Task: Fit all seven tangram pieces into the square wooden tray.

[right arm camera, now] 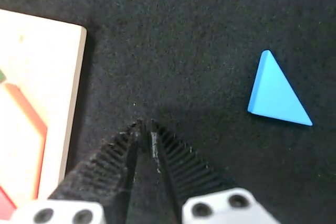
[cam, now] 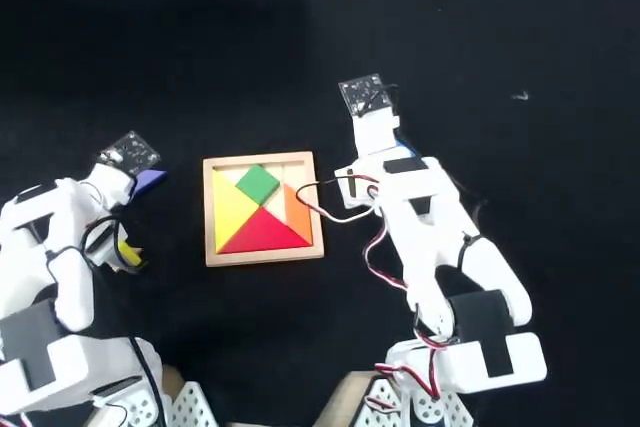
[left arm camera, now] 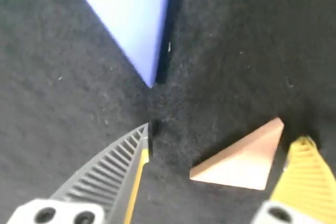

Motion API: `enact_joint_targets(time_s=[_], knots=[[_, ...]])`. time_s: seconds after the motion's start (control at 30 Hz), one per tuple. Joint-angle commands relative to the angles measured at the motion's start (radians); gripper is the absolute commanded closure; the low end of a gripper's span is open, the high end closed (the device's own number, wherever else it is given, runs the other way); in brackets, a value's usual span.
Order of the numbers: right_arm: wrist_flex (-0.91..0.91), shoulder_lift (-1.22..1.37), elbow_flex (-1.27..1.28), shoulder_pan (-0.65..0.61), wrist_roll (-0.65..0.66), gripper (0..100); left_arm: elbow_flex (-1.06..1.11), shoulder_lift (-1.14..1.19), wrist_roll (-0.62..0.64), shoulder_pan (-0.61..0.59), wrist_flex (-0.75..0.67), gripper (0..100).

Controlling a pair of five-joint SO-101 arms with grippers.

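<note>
High view: the square wooden tray [cam: 262, 257] lies on the black cloth [cam: 520, 47], between the two arms. It holds four pieces:
- a green square [cam: 258, 183] near the far rim;
- a yellow triangle [cam: 230, 212] along the side towards the left arm [cam: 40, 237];
- a red triangle [cam: 265, 234] along the near rim;
- an orange piece [cam: 298, 209] along the side towards the right arm [cam: 440, 237].

Bare wood shows on either side of the green square. A purple triangle [cam: 150, 179] lies on the cloth just beside the left arm's wrist.

Left wrist view: the left gripper [left arm camera: 226, 134] is spread wide and grips nothing. One finger is grey, the other yellow. A pink triangle [left arm camera: 241, 160] lies flat on the cloth between them, just beside the yellow finger. I cannot tell whether it touches. The purple triangle lies beyond the fingertips, apart from both.

Right wrist view: the right gripper [right arm camera: 147, 127] has its black ribbed fingers pressed together, with nothing between them, over bare cloth. The tray's corner is near on one side. A blue triangle [right arm camera: 275, 95] lies flat on the cloth on the other side, apart from the fingers.
</note>
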Motion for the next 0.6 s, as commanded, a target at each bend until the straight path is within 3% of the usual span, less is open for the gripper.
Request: enact_joint_targets(time_s=[0.0, 0.13, 0.3, 0.43, 0.57], knots=[[-0.02, -0.007, -0.013, 0.009, -0.002, 98.7, -0.044, 0.015, 0.308, 0.007, -0.003, 61], [-0.02, -0.007, -0.013, 0.009, -0.002, 98.7, -0.062, -0.038, 0.583, -0.059, 0.04, 61], [-0.02, -0.007, -0.013, 0.009, -0.002, 98.7, -0.062, -0.172, 0.554, -0.113, 0.315, 61], [-0.018, -0.007, -0.013, 0.009, -0.002, 98.7, -0.062, -0.218, 0.732, -0.159, 0.427, 61], [-0.017, -0.007, -0.013, 0.009, -0.002, 98.7, -0.061, -0.17, 0.948, -0.124, 0.509, 61]])
